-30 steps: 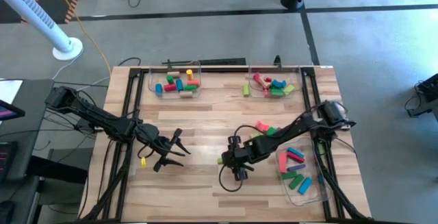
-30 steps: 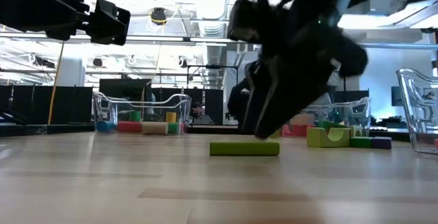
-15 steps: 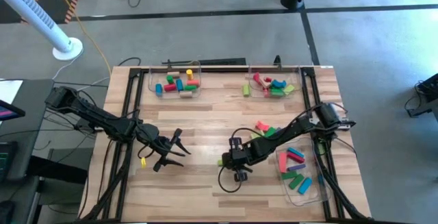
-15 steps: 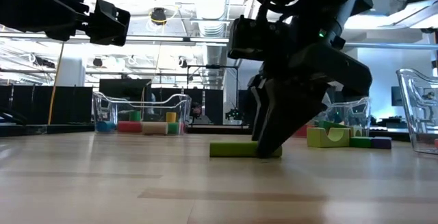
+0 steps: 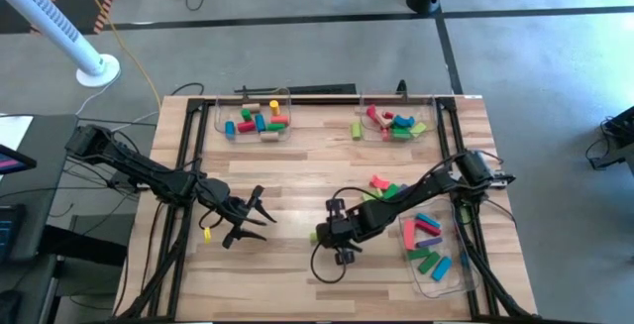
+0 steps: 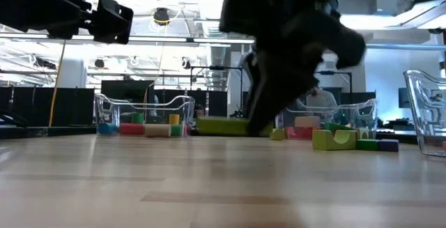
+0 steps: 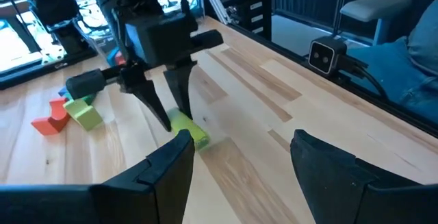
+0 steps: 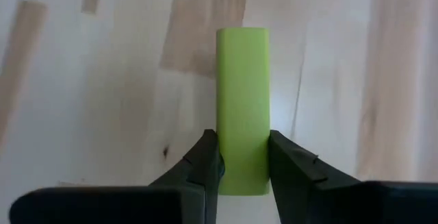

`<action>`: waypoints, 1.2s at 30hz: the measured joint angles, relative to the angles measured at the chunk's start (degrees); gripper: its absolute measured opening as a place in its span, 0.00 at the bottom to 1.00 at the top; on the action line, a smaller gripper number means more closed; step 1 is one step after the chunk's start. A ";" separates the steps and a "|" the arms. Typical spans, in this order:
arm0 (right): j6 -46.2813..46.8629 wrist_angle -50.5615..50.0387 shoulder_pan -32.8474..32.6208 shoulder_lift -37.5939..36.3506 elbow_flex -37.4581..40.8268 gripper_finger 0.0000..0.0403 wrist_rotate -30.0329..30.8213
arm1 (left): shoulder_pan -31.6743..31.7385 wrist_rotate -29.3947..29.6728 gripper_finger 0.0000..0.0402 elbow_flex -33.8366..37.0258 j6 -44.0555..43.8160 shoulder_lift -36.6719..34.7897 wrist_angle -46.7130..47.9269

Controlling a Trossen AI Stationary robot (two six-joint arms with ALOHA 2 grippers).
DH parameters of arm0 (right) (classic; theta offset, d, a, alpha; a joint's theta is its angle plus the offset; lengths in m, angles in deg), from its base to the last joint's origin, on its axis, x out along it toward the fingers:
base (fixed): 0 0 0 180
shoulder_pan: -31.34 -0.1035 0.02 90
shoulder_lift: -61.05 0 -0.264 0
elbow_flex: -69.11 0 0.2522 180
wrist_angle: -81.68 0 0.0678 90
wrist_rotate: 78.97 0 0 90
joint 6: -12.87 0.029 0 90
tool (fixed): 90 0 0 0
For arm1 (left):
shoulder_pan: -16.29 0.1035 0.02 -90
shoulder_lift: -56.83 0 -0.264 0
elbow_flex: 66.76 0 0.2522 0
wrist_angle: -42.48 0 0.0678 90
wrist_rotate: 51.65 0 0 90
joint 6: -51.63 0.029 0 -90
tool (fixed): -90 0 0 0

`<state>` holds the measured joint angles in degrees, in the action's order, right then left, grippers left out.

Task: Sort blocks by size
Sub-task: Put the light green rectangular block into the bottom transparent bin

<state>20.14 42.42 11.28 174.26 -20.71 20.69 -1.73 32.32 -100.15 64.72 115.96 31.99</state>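
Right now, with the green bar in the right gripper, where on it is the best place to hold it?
Near one end, across its narrow width, as the right gripper does now. The green bar has flat parallel long sides for the fingers, and it already hangs clear of the table.

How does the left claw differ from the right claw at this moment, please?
The right claw is shut on a light green bar, held clear of the table in the low view; the left claw is open and holds nothing. The right claw sits near the table's middle; the left claw waits toward the left side. Both are dark, two-fingered.
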 joint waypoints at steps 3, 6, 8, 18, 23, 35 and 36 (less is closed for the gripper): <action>-1.66 -0.43 -0.16 0.00 -2.40 0.30 0.79 | 0.00 -0.01 0.57 0.00 1.56 0.00 -1.19; -3.93 0.12 -0.21 0.00 -5.46 0.31 0.81 | -0.29 -0.28 0.57 0.00 5.05 0.00 -3.14; -5.31 0.87 -0.18 0.00 -7.43 0.31 0.86 | -0.99 -0.42 0.57 0.00 8.81 0.00 -4.46; -14.07 4.92 -0.56 0.00 -16.64 0.31 -0.51 | -5.37 -0.68 0.57 0.00 28.40 0.00 -11.92; -16.79 8.25 -0.80 -0.02 -19.74 0.32 -4.51 | -6.03 -1.61 0.57 -0.81 33.82 0.00 -13.36; -18.74 10.12 -0.75 -0.02 -21.68 0.32 -6.90 | -6.01 -4.20 0.57 -8.32 40.08 7.52 -12.46; -18.83 10.23 -0.77 -0.02 -21.70 0.32 -6.92 | -6.01 -4.20 0.57 -9.18 40.29 8.66 -12.44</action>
<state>1.32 52.65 10.52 174.23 -42.40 13.77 -7.74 28.13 -109.33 105.01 124.63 19.55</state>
